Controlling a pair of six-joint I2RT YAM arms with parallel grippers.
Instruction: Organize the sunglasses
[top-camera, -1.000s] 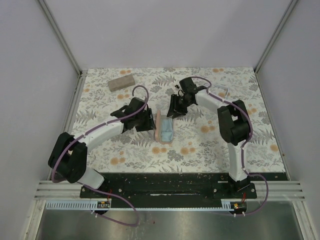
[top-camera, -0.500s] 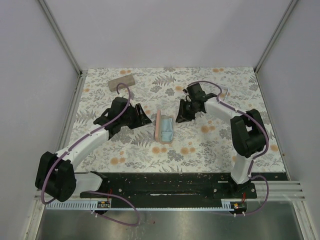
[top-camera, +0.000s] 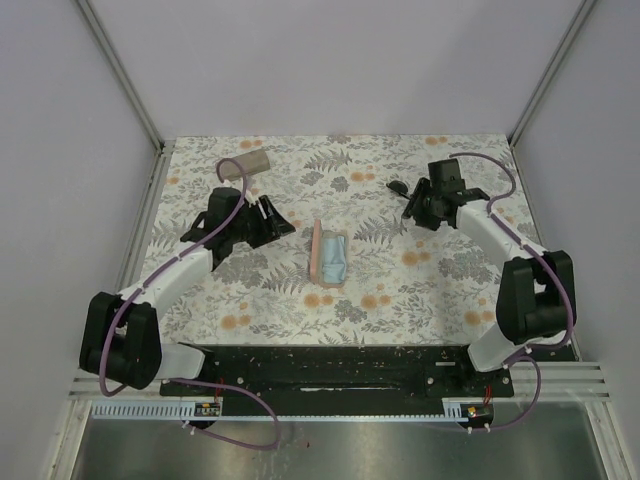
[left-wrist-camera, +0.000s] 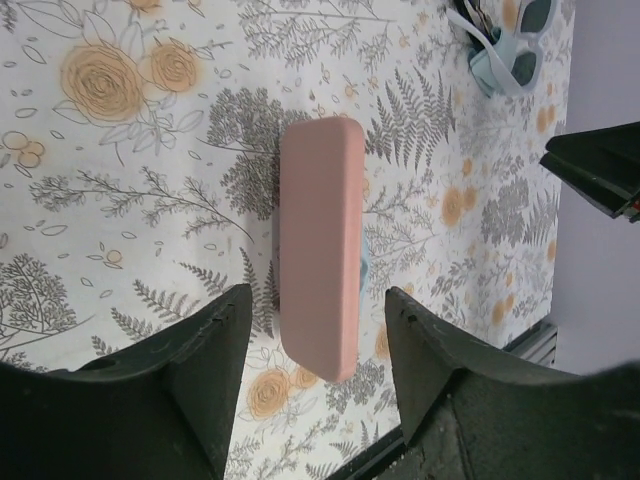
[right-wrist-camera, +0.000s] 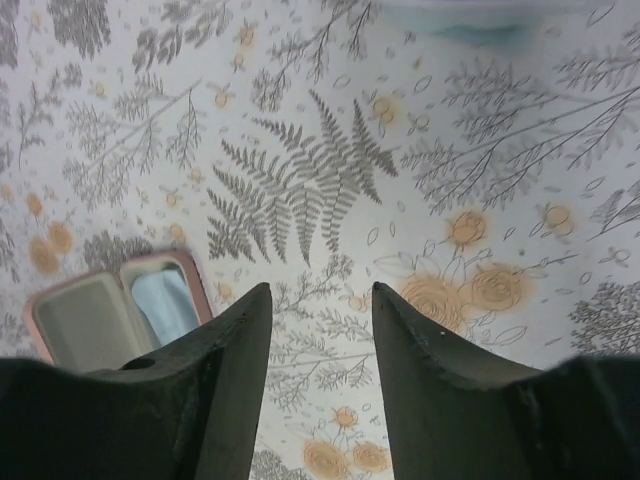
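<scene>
The white-framed sunglasses (left-wrist-camera: 512, 52) lie on a small light blue cloth (left-wrist-camera: 480, 72) at the far right of the mat; in the top view my right arm hides them. A small dark shape (top-camera: 396, 187), seemingly the black-framed pair, lies just beside them, and its edge also shows in the left wrist view (left-wrist-camera: 466, 14). The pink case (top-camera: 318, 252) stands open mid-table with a blue cloth (right-wrist-camera: 165, 298) inside. My left gripper (top-camera: 288, 227) is open and empty, left of the case (left-wrist-camera: 320, 245). My right gripper (top-camera: 409, 213) is open and empty, right of the case (right-wrist-camera: 95, 320).
A tan case (top-camera: 246, 163) lies at the far left of the floral mat. Grey walls with metal posts close in the table on three sides. The black mounting rail (top-camera: 320, 365) runs along the near edge.
My right gripper has pulled away from the pink case to the right and back. My left gripper has drawn back left from the case. The case has not moved.
</scene>
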